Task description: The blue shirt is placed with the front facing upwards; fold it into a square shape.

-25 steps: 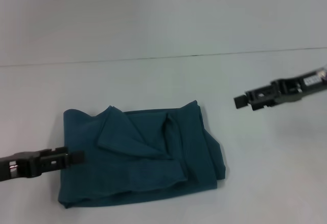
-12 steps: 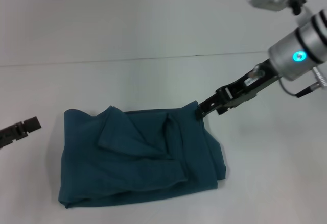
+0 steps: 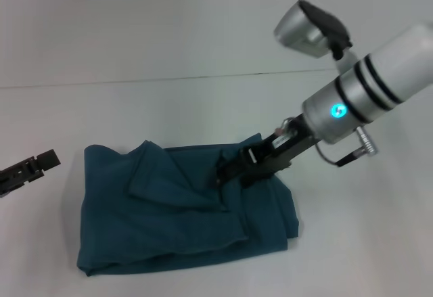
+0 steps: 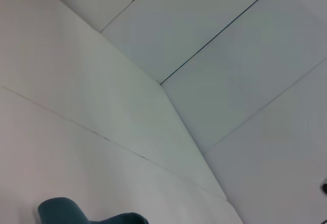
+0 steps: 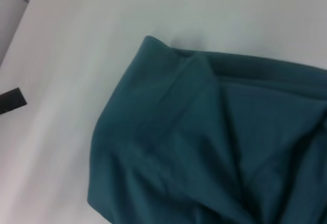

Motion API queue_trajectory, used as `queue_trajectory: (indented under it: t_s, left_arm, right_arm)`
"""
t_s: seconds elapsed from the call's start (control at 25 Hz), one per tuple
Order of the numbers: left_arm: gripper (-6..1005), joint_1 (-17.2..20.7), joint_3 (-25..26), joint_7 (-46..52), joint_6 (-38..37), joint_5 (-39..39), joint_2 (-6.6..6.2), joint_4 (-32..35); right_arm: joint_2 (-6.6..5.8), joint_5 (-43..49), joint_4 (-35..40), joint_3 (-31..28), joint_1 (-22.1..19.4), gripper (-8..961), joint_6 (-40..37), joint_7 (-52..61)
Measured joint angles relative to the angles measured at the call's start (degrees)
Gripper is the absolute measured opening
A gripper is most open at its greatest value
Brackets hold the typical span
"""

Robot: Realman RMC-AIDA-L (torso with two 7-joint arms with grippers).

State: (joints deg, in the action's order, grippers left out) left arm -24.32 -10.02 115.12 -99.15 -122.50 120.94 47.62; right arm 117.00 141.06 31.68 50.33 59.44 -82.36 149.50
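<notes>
The blue shirt [image 3: 183,206] lies in the lower middle of the head view on the pale surface [image 3: 169,101], already gathered into a rough, lumpy rectangle rather than a clean square. Several layers overlap: a triangular flap sits across the upper middle, and the right-hand edge bulges into loose rolls. No lettering shows on the visible side.

The right tool [image 3: 230,170] reaches in from the upper right of the head view and moves above the shirt's upper right part, near a raised fold. Its tip is dark against dark cloth, so how far it is open, and whether it has pinched any fabric, cannot be told. The right wrist view shows shirt cloth with creases and a rounded corner, and the pale surface around it. The left tool [image 3: 34,166] hangs at the left edge of the head view, just off the shirt's upper left corner and apart from it; its opening cannot be told either.

The shirt looks soft, light and limp: it will drape and slide over itself, and stacked layers may shift when one is pulled. A pinch on a doubled edge or corner, such as the raised fold by the right tool or the upper left corner beside the left tool, seems the best hold. Grabbing mid-panel would likely lift a single layer and undo the stack.
</notes>
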Motion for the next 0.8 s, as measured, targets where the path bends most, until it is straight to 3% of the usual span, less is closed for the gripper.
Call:
queue_trajectory:
  t_s: [0.2, 0.56, 0.8]
  left_arm:
    - [949, -0.2, 0.2, -0.5, 0.4, 0.1, 0.0, -1.1]
    - [949, -0.3, 0.0, -1.1, 1.5, 1.4, 0.0, -2.4]
    - [949, -0.2, -0.1, -1.3, 2.0, 1.4, 0.0, -2.5]
  right_arm:
    - [2.0, 0.1, -1.1, 0.1, -0.1, 881, 5.7, 0.0]
    - [3.04, -1.0, -7.1, 5.6, 0.3, 882, 16.7, -3.5]
    - [2.95, -5.7, -7.6, 6.1, 0.1, 881, 17.7, -7.2]
